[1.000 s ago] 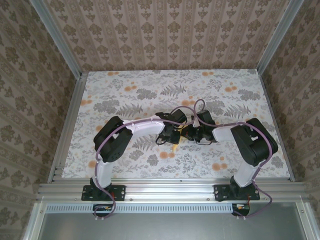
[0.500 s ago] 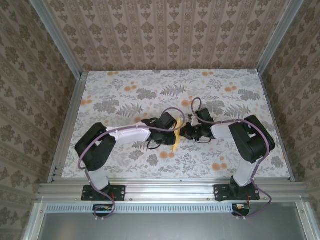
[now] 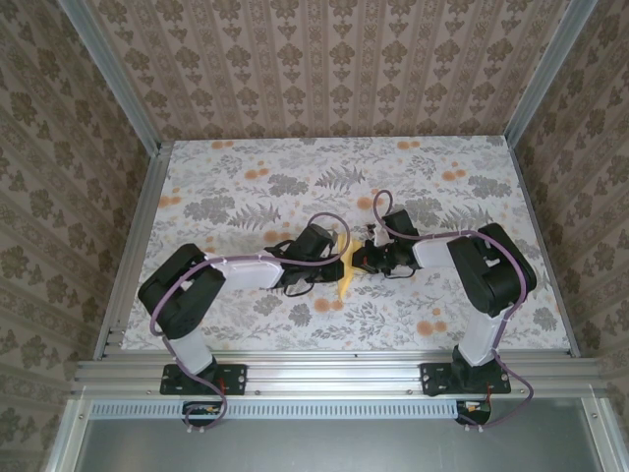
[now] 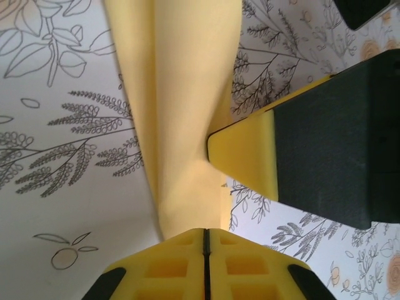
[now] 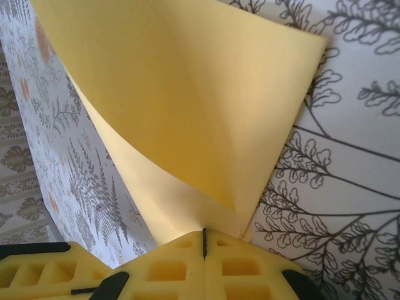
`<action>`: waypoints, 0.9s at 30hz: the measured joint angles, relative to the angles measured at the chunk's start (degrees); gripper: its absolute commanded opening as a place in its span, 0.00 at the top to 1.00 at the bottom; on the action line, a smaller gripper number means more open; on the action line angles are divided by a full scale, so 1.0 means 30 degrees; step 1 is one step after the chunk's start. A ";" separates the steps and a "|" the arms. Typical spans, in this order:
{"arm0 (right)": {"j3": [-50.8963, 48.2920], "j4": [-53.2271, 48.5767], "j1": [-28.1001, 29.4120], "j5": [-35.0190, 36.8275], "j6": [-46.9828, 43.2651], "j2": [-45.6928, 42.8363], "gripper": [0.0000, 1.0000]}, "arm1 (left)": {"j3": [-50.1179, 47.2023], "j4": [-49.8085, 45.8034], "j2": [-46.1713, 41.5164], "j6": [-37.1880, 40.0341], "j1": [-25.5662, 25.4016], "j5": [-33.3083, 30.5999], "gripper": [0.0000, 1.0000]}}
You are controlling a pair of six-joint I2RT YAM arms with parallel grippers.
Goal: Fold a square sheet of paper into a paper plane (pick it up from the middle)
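The square sheet of paper (image 3: pixel 344 271) is bright yellow and folded into a narrow creased strip standing off the table's middle; I cannot make out a finished paper plane. In the left wrist view the paper (image 4: pixel 181 94) runs down into my left gripper (image 4: pixel 205 232), whose jaws are pressed together on its lower end. A finger of the right gripper (image 4: pixel 247 156) touches the paper's right edge there. My right gripper (image 5: pixel 204 232) is shut on a creased corner of the paper (image 5: pixel 187 94). From above, the left gripper (image 3: pixel 335 259) and right gripper (image 3: pixel 361 259) meet tip to tip.
The floral tablecloth (image 3: pixel 246 187) covers the table, with small orange flower prints (image 3: pixel 428 326) scattered over it. Patterned walls and aluminium rails (image 3: pixel 324 369) close the table in. Both arms lie low, their cables looping over the middle.
The left arm has turned its gripper almost in place and its jaws have closed on the paper. The right gripper kept its hold and edged slightly left.
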 measured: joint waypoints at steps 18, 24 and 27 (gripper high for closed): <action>0.0925 -0.1064 0.0240 -0.0503 -0.0146 0.0240 0.92 | 0.0517 -0.0109 0.1494 -0.0015 0.0029 -0.0007 0.98; 0.1260 -0.1530 0.0510 -0.0408 -0.0146 0.0226 0.92 | 0.0933 -0.0474 0.1719 -0.0007 -0.0044 -0.0022 0.99; 0.1355 -0.1916 0.0517 -0.0029 -0.0153 0.0226 0.93 | 0.0976 -0.0510 0.1727 -0.0007 -0.0095 -0.0117 0.98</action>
